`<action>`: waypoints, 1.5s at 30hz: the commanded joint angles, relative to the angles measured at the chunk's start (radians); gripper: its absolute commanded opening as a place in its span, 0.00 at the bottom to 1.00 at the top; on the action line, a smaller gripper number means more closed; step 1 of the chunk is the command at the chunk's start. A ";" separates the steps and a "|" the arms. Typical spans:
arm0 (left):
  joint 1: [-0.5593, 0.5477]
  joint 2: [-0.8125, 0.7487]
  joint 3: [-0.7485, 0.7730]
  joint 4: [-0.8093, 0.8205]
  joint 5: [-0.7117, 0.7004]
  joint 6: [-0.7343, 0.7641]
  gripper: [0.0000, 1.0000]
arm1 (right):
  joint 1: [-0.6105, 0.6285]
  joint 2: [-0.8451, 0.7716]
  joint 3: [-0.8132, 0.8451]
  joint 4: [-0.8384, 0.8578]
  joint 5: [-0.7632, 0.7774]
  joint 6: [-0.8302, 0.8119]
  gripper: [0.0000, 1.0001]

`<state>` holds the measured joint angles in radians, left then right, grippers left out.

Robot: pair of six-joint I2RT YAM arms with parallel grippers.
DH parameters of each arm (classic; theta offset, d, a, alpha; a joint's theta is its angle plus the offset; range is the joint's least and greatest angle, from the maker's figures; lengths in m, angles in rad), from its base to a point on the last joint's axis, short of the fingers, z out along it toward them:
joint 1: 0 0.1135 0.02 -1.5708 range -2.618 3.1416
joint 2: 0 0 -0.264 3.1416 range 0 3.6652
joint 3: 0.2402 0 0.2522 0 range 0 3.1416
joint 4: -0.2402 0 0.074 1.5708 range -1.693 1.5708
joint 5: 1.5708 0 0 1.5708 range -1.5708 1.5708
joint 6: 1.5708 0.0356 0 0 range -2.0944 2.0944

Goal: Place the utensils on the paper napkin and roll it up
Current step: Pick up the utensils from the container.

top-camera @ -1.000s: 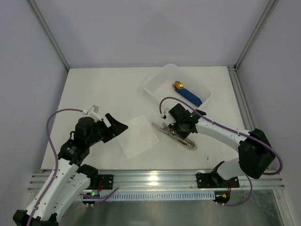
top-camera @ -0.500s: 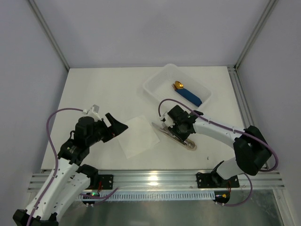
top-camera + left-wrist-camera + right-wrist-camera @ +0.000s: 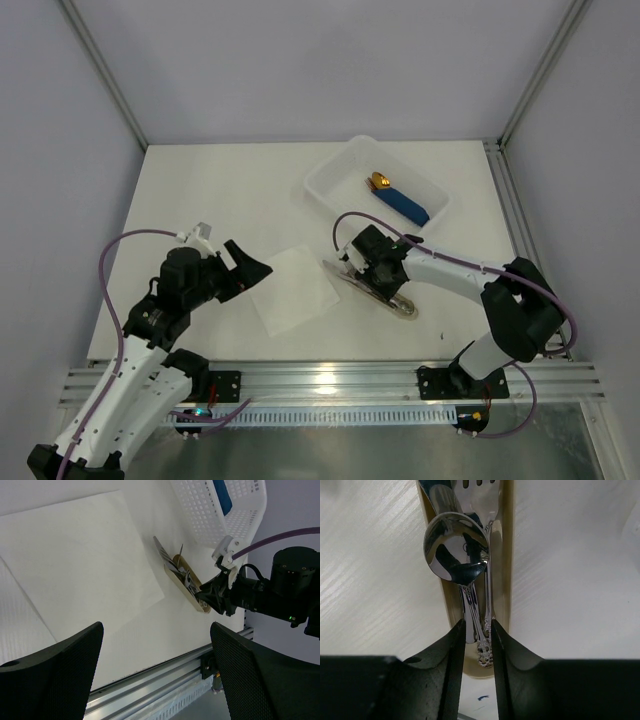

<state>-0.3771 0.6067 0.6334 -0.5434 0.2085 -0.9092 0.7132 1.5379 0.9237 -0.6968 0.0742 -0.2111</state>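
The utensils [image 3: 455, 547], a spoon, a fork and a knife, lie lengthwise in a beige oblong sleeve [image 3: 504, 555]. My right gripper [image 3: 478, 635] is closing on their handle ends. From above, the utensils [image 3: 345, 274] sit just right of the paper napkin [image 3: 293, 290], and the right gripper [image 3: 383, 280] is over the sleeve. The napkin lies flat and bare. My left gripper [image 3: 250, 270] hovers open at its left edge, holding nothing. The left wrist view shows the napkin [image 3: 75, 555], the utensils [image 3: 175, 565] and the right gripper [image 3: 220, 597].
A white plastic tray [image 3: 330, 180] at the back right holds a blue-handled, gold-tipped piece [image 3: 400, 200]. The tray [image 3: 225, 525] stands close behind the sleeve [image 3: 192, 592]. An aluminium rail [image 3: 320, 380] runs along the table's near edge.
The right arm's elbow and forearm have swung slightly left, with its gripper coming down to the utensil handles. The left arm and the napkin have not moved.
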 commanded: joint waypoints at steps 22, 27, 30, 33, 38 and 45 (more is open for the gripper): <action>0.004 0.005 0.023 0.013 -0.008 0.015 0.89 | 0.003 0.022 0.049 0.026 -0.028 -0.002 0.05; 0.004 0.005 0.026 0.013 -0.004 0.013 0.89 | 0.003 0.015 0.056 0.013 -0.027 0.003 0.04; 0.004 0.005 0.031 0.010 -0.006 0.015 0.89 | 0.002 -0.007 0.060 0.010 -0.013 0.010 0.04; 0.004 0.002 0.034 0.007 -0.003 0.013 0.89 | 0.003 -0.053 0.072 0.000 0.009 0.016 0.04; 0.004 0.001 0.041 -0.019 -0.035 0.012 0.89 | 0.011 -0.096 0.139 -0.055 0.058 0.033 0.04; 0.004 -0.016 0.106 -0.209 -0.300 -0.023 0.88 | 0.133 -0.046 0.349 -0.098 0.055 0.064 0.04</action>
<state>-0.3771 0.6083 0.6735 -0.6415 0.0772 -0.9150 0.7933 1.4796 1.1572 -0.7776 0.1337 -0.1745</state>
